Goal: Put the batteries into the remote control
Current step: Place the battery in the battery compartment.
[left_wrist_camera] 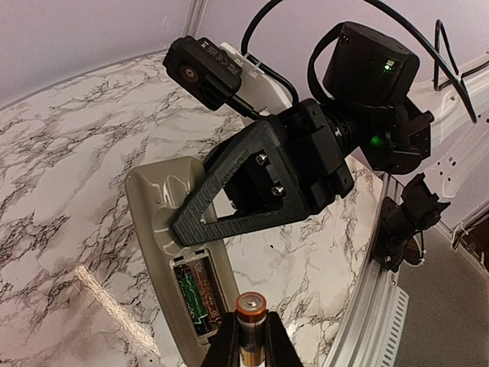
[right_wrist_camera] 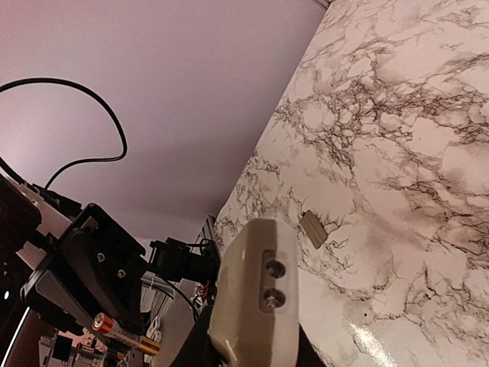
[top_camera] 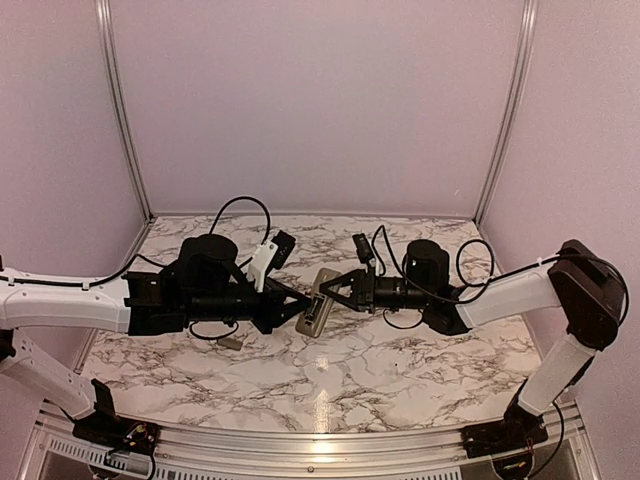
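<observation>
The remote control [top_camera: 316, 303] lies back-up, grey-beige, between both grippers at the middle of the table. My right gripper [top_camera: 337, 290] is shut on its far end; in the right wrist view the remote's end [right_wrist_camera: 256, 290] fills the jaws of that gripper [right_wrist_camera: 252, 348]. In the left wrist view its open battery recess [left_wrist_camera: 200, 300] holds one green-and-black battery [left_wrist_camera: 187, 294]. My left gripper [left_wrist_camera: 250, 327] is shut on a copper-topped battery [left_wrist_camera: 250, 310], held upright just right of the recess. That battery also shows in the right wrist view [right_wrist_camera: 126, 338].
A small beige battery cover [top_camera: 232, 342] lies on the marble table left of the remote, also in the right wrist view [right_wrist_camera: 312, 229]. The right gripper's black finger [left_wrist_camera: 229, 206] crosses above the remote. Metal rail [left_wrist_camera: 378, 321] runs along the table's near edge.
</observation>
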You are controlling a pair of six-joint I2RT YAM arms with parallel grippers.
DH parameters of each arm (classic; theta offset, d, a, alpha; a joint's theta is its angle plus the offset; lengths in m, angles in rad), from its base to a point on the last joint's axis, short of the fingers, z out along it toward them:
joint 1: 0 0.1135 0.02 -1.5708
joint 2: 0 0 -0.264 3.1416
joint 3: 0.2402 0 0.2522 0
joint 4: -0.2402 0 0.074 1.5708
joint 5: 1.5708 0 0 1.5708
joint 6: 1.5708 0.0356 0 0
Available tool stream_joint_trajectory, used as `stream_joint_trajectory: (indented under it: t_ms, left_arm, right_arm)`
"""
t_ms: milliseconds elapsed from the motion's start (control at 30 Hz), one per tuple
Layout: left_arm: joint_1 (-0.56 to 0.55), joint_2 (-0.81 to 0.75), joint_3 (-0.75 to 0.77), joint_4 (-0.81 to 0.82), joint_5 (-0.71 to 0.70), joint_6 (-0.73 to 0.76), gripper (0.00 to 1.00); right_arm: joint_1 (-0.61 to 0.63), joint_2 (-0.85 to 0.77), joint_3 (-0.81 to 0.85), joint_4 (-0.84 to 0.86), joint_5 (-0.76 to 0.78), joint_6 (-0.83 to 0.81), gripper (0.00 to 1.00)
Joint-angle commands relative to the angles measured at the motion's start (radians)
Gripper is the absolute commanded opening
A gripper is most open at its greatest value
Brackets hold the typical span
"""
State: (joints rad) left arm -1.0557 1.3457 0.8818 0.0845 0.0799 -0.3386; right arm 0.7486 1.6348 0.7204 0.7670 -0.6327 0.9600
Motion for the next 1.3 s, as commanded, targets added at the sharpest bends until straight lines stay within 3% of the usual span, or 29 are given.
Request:
stream_joint_trajectory:
  t_ms: [0, 867, 1267]
  left_arm:
    - [-0.015, 0.022, 0.016, 0.031, -0.051, 0.027, 0.00]
    - [-0.031, 0.120, 0.060, -0.014, -0.149, 0.076, 0.00]
    - [-0.032, 0.094, 0.046, -0.051, -0.166, 0.082, 0.22]
  right_arm:
    - [0.020, 0.022, 0.028, 0.049, 0.019, 0.039, 0.00]
    - [0.044, 0.073, 0.002, 0.317, -0.047, 0.204, 0.00]
    - [0.043, 0.071, 0.004, 0.313, -0.053, 0.196, 0.00]
